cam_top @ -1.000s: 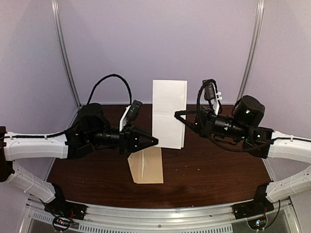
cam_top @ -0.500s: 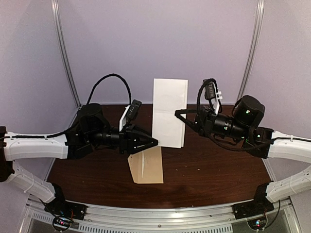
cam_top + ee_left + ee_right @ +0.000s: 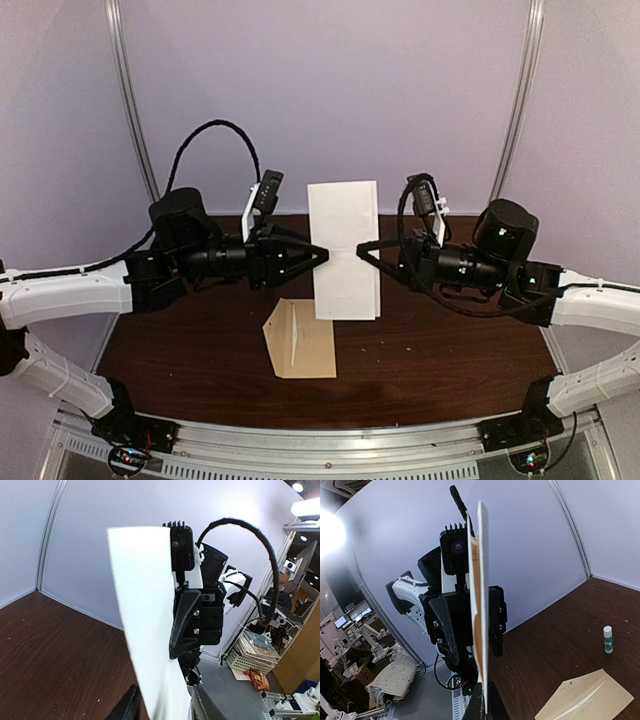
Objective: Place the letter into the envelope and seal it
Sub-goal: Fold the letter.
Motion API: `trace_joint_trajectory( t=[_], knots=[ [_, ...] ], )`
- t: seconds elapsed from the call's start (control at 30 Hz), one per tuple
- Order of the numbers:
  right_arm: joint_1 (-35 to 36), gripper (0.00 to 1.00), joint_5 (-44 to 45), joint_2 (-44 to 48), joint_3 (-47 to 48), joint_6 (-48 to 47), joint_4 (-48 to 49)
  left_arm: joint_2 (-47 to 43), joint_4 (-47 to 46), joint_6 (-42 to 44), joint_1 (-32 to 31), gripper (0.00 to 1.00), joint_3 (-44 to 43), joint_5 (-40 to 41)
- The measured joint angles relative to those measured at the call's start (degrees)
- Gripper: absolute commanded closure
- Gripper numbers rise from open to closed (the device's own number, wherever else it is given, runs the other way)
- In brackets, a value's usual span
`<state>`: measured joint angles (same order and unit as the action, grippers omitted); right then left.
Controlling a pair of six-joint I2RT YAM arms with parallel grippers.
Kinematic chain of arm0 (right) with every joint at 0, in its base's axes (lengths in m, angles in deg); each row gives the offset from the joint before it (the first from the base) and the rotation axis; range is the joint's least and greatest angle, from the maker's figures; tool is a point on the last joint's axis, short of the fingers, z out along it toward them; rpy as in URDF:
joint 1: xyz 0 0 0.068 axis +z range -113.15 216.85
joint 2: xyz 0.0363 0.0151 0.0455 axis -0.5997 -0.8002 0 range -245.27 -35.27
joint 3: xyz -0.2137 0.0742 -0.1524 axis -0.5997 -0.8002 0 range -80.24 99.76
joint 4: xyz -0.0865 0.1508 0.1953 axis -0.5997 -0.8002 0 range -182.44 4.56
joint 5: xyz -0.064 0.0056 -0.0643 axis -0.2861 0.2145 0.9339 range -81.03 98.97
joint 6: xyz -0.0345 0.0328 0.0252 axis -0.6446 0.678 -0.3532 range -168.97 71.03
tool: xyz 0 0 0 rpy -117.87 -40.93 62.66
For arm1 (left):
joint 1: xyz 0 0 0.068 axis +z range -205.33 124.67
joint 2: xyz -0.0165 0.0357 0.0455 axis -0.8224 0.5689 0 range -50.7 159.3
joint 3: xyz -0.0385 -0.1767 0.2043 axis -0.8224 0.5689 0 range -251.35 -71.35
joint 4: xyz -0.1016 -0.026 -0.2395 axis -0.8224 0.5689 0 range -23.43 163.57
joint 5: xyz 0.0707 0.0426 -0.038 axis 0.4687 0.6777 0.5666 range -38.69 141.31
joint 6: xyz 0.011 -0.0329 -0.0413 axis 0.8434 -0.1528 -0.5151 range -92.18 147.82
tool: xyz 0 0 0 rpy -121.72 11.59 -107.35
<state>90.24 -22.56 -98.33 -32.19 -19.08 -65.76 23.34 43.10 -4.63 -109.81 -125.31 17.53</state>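
**Where's the letter just now?**

Up in the air between my two arms. The letter (image 3: 343, 250) stands on edge above the tabletop (image 3: 450, 350), its broad face toward the overhead camera. My right claw (image 3: 362, 250) is clamped on its right edge, so the sheet hangs from that one pinch.

**And your left claw?**

My left claw (image 3: 322, 253) has its jaws apart, one on either side of the letter's left edge, with the paper passing between them unpressed. My left wrist camera shows a finger on each side of the sheet.

**Why hold it upright?**

I judge it leaves both long edges free for a claw to reach, and a thin sheet held on edge droops less than one held flat.

**The envelope?**

The envelope (image 3: 303, 340) lies flat on the tabletop, nearer my bases, below and a little left of the letter. Nothing touches it, and its flap looks open toward the left. A small glue stick (image 3: 607, 639) stands apart from it, for the sealing, I'd guess.

**How far along?**

Early: nothing is inside yet.
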Motion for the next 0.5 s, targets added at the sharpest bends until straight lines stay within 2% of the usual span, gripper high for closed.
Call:
trace_joint_trajectory(
  t=[0.27,0.5],
  knots=[
    [0.00,1.00,-0.39,0.00,-0.07,-0.13,-0.35,0.24,0.00,-0.17,0.00,0.81,-0.15,0.50],
    [0.00,1.00,-0.37,0.00,-0.09,-0.96,-1.31,0.26,-0.07,-0.74,0.00,0.98,-0.15,0.48]
  ],
)
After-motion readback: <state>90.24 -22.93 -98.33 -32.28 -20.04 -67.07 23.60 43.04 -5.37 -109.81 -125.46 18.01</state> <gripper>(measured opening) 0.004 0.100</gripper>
